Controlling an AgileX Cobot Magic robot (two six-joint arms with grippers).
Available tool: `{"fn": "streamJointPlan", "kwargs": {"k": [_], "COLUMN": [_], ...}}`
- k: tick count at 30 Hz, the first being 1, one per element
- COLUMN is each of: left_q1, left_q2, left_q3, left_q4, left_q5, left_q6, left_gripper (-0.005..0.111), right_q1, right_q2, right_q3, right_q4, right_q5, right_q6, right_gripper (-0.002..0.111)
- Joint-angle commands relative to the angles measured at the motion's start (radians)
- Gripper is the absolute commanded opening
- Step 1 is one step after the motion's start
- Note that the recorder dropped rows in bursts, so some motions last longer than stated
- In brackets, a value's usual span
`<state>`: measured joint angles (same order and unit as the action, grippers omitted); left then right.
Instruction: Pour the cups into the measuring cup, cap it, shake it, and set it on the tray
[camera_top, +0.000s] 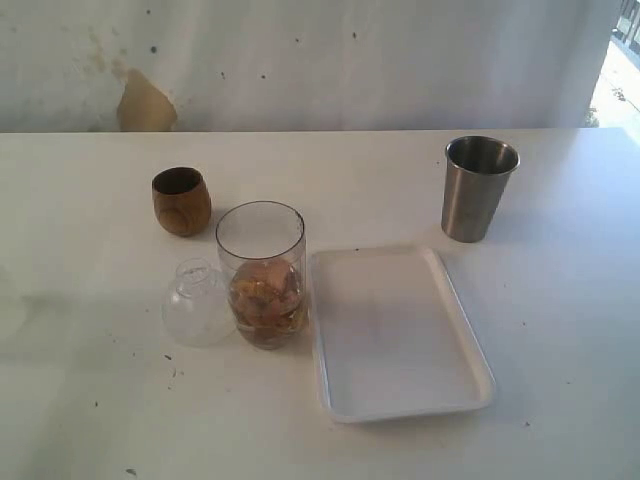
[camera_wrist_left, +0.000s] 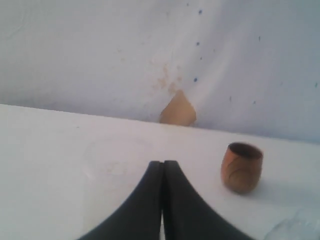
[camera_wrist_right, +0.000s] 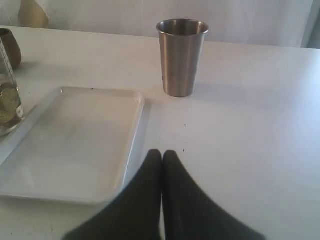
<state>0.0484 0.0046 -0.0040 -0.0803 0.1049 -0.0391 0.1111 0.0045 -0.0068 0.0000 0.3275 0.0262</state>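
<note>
**Ready at the mixing table.** Your left gripper (camera_wrist_left: 162, 167) and right gripper (camera_wrist_right: 162, 155) hang back from the work, each with its jaws pressed together on nothing. The measuring cup (camera_top: 260, 262) stands upright and uncapped at the centre of the table (camera_top: 560, 330), with brownish pieces in its lower part. It is just beside the long edge of the tray (camera_top: 395, 340), which carries nothing. The cap (camera_top: 198, 305) sits on the table against the measuring cup's other side. The wooden cup (camera_top: 181, 201) stands just behind, and the steel tumbler (camera_top: 480, 188) is well apart, beyond the tray. Whether either cup holds anything cannot be told. The job looks to be at the pouring step or just past it, with capping not yet done. Next, you need to open a gripper and close it around a cup's wall. If both cups are spent, close it on the cap's neck instead.
</note>
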Motion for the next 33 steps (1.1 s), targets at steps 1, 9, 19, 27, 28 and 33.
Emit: {"fn": "streamJointPlan", "kwargs": {"k": [1, 9, 19, 27, 28, 33], "left_q1": [0.001, 0.001, -0.103, -0.334, -0.343, -0.353], "left_q2": [-0.005, 0.078, 0.489, 1.063, 1.109, 1.398], "left_q3": [0.004, -0.071, -0.392, -0.687, -0.707, -0.824], "left_q4": [-0.130, -0.130, -0.145, -0.142, -0.142, -0.144], "left_q5": [-0.112, -0.121, 0.005, 0.115, 0.117, 0.154], "left_q6": [-0.193, -0.231, 0.004, 0.097, 0.122, 0.197], "left_gripper": [0.000, 0.017, 0.036, 0.036, 0.036, 0.049], "right_q1": [-0.004, -0.004, -0.004, -0.004, -0.004, -0.004], "right_q2": [-0.005, -0.005, -0.005, -0.005, -0.005, -0.005], "right_q3": [0.007, 0.007, 0.007, 0.007, 0.007, 0.007], "right_q4": [0.000, 0.000, 0.000, 0.000, 0.000, 0.000], "right_q5": [-0.009, -0.009, -0.009, -0.009, -0.009, -0.009], "right_q6": [0.008, 0.008, 0.008, 0.008, 0.008, 0.008], "right_gripper": [0.000, 0.000, 0.000, 0.000, 0.000, 0.000]}}
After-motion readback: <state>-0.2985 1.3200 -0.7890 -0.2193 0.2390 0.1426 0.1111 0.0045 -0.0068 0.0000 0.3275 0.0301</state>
